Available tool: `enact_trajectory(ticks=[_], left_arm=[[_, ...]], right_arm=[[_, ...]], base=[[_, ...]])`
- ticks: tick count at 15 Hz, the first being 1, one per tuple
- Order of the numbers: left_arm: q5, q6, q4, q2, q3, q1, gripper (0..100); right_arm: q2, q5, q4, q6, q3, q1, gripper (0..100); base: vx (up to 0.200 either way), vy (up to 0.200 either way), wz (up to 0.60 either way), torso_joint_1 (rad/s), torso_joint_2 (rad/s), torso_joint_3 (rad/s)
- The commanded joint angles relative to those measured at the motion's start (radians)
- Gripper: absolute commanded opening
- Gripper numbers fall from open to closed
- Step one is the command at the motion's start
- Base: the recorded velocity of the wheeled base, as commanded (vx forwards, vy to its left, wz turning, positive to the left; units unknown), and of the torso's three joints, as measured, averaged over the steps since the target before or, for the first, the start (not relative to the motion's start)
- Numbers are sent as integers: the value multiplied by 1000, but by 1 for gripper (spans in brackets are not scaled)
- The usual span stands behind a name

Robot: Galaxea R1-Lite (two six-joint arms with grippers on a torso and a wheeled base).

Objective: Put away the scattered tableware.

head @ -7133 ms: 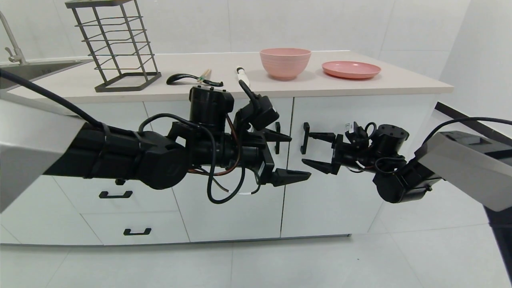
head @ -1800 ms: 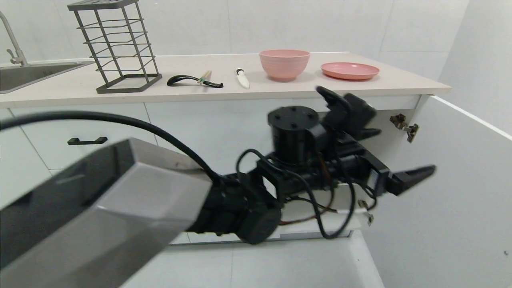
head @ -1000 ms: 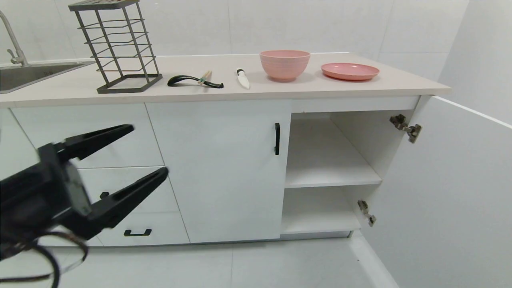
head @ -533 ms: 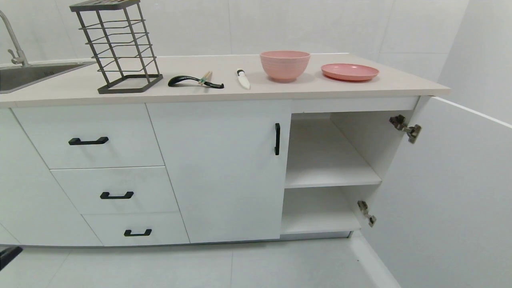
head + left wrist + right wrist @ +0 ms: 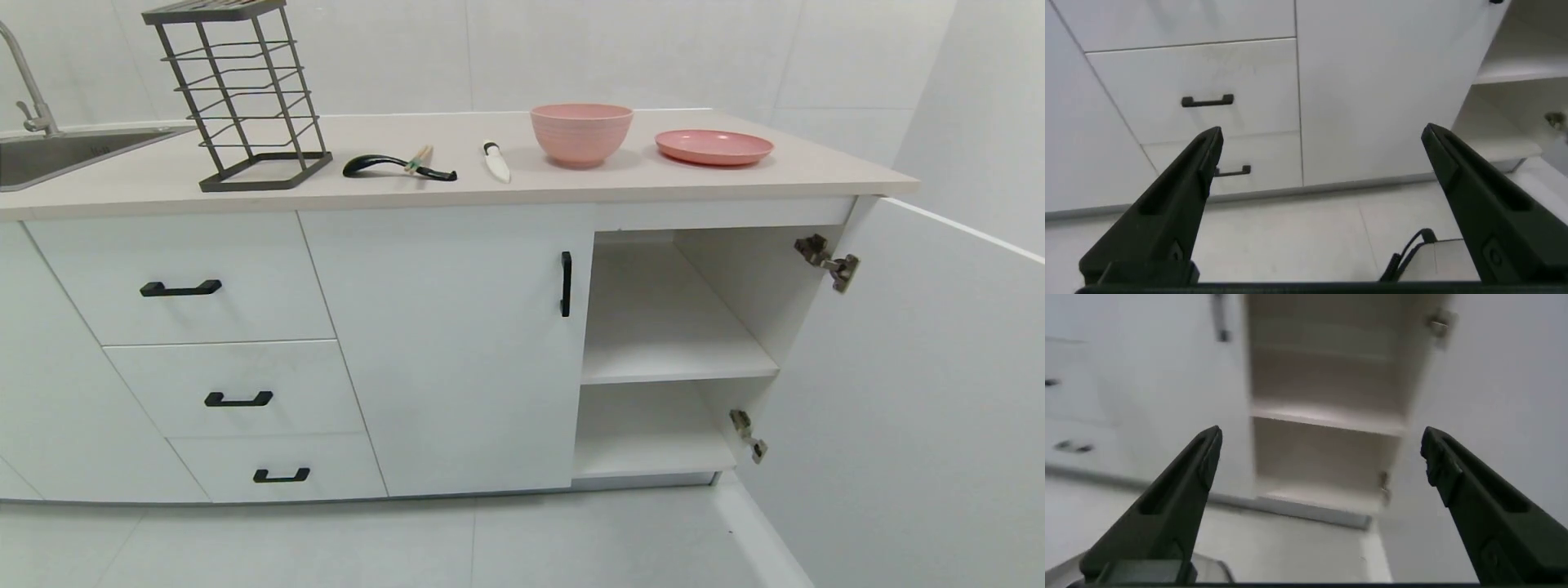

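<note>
Pulling back from the opened cabinet door [image 5: 939,392], keeping left claw [image 5: 1323,135] and right claw [image 5: 1320,434] released, likely reaching next for the pink bowl [image 5: 581,132] on the table [image 5: 735,175].

Bright, even light; soft shadows

1. A dark wire rack [image 5: 237,94] stands upright on the beige countertop [image 5: 122,184], near a steel sink [image 5: 57,151] with its faucet [image 5: 23,77].
2. Below are three closed white drawers [image 5: 229,384], each with a black handle.
3. A closed cupboard door [image 5: 457,351] carries a vertical black handle [image 5: 565,283].
4. Beside it, the open door [image 5: 922,392] exposes two white shelves [image 5: 669,359].
5. The floor [image 5: 408,547] is pale tile.
</note>
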Motion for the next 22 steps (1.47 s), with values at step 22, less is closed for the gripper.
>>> enact_trajectory(ticks=[22], left_arm=[[67,-28,1,-58,2,28,100]], right_arm=[[6,-327,58,78,-2,0,100]], base=[[64,-27,0,1,1,0]])
